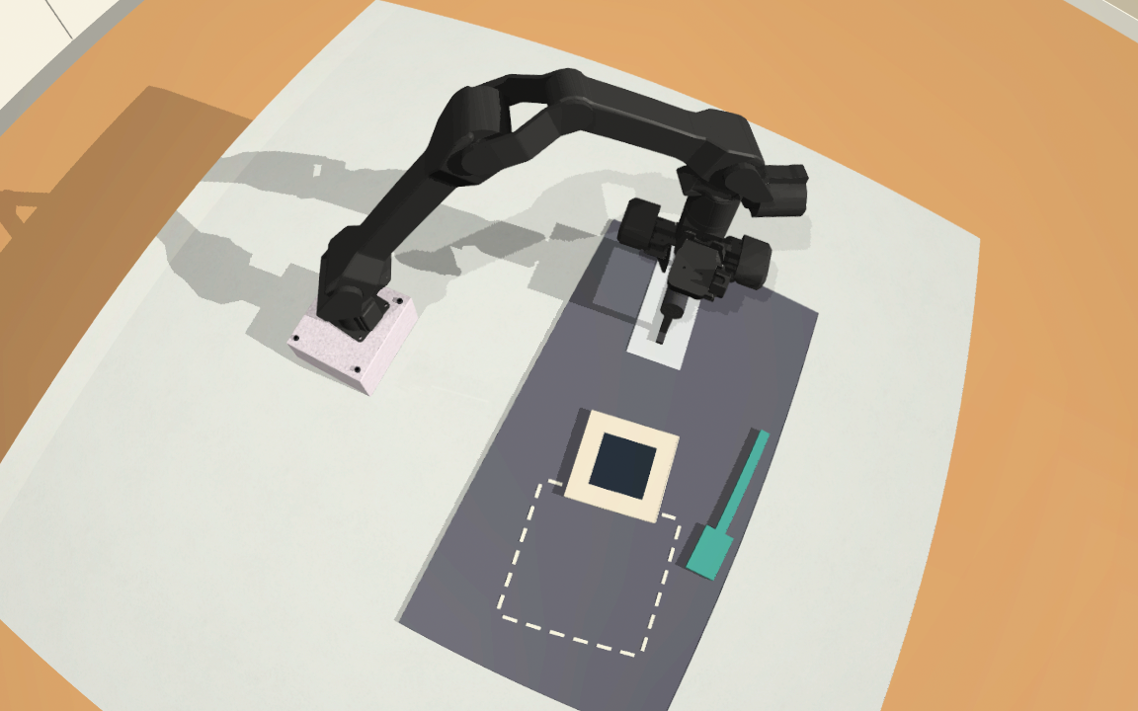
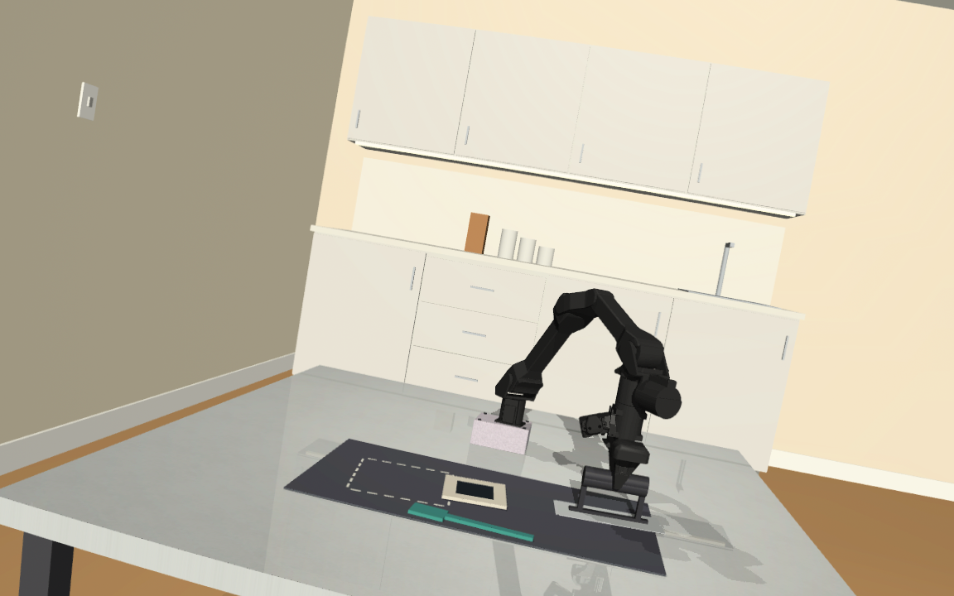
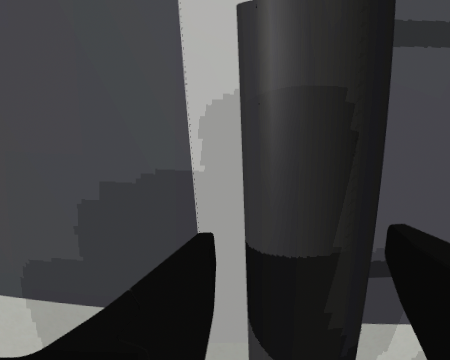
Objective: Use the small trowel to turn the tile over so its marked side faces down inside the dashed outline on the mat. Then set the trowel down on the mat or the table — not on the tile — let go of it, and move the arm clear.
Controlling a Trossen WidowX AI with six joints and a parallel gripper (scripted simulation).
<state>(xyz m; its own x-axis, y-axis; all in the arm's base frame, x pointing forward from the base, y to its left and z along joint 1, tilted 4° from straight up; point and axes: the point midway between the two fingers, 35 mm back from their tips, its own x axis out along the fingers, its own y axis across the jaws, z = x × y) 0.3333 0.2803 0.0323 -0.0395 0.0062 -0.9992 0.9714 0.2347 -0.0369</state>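
Note:
The trowel has a pale blade (image 1: 641, 343) (image 2: 566, 509) flat at one end of the mat (image 1: 750, 362) (image 2: 317, 478) and a raised black handle (image 1: 672, 307) (image 2: 593, 479) (image 3: 305, 165). My gripper (image 1: 692, 284) (image 2: 619, 482) (image 3: 300, 243) is open, pointing down, its fingers on either side of the handle with gaps between. The top view hides most of the fingers behind the gripper body. The cream tile (image 1: 610, 424) (image 2: 499, 495) lies flat with its dark square up, overlapping the near edge of the dashed outline (image 1: 556, 633), mostly outside it.
A teal flat tool (image 1: 709, 552) (image 2: 491, 526) with a long thin handle lies along the mat's edge, beside the tile and outline. The arm's base stands on a pink speckled block (image 1: 325, 347) (image 2: 498, 435) on the table, off the mat.

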